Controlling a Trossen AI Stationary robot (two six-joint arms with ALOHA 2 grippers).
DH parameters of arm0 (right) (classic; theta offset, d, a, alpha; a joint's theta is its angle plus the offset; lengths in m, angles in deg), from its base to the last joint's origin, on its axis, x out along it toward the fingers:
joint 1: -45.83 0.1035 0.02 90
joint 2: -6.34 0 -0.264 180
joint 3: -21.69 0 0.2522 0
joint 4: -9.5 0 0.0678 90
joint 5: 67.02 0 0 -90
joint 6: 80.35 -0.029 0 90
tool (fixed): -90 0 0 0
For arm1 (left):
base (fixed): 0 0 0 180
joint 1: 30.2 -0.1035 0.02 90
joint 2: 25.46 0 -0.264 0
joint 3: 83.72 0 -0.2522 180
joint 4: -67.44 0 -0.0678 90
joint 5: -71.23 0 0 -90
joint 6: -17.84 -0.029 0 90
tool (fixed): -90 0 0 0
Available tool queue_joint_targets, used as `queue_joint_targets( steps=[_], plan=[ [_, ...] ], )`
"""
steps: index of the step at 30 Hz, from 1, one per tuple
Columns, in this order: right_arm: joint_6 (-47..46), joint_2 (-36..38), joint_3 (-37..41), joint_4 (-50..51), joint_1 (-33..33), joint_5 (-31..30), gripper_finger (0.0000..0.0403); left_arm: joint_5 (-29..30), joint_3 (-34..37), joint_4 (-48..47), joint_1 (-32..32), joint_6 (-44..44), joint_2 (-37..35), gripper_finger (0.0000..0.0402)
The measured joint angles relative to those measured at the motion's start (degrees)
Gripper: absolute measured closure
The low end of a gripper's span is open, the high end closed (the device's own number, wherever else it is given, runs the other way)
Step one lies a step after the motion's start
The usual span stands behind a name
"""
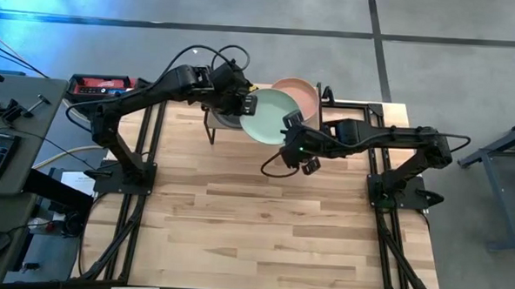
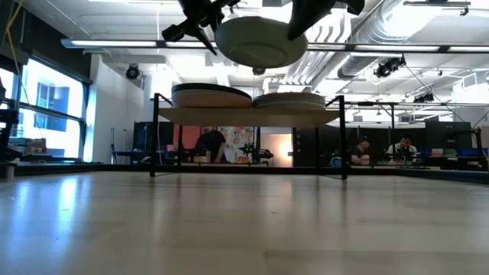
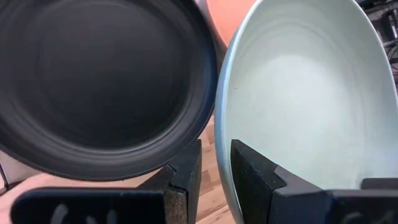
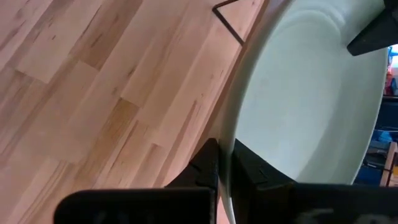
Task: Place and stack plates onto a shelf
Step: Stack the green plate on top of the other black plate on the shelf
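High view shows the pale green plate, round, matte and low-rimmed, held in the air above the shelf at the counter's far edge; the left gripper has its fingers part open around one side of the rim, the right gripper pinches the opposite side; on the shelf sit two stacks of plates, a black plate topping one, a peach plate topping the other; low view has both stacks side by side under the raised green plate.
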Motion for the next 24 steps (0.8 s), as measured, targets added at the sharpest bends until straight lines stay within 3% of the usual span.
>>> queue_joint_targets(
  steps=[9, 17, 24],
  plan=[
    [0.24, 0.00, 0.00, 1.03, 0.05, -0.67, 0.0403, 0.43, 0.00, 0.45, -0.17, -2.07, 0.35, 0.0394],
    [-0.10, 0.00, 0.00, 0.96, 0.09, -2.64, 0.0399, 0.59, -0.02, 0.39, -0.17, -2.14, 0.35, 0.0398],
    [-4.18, 0.02, 0.02, 1.58, 0.02, -4.35, 0.0350, 0.78, -0.02, -0.54, -0.26, -3.65, 0.31, 0.0400]
  ],
)
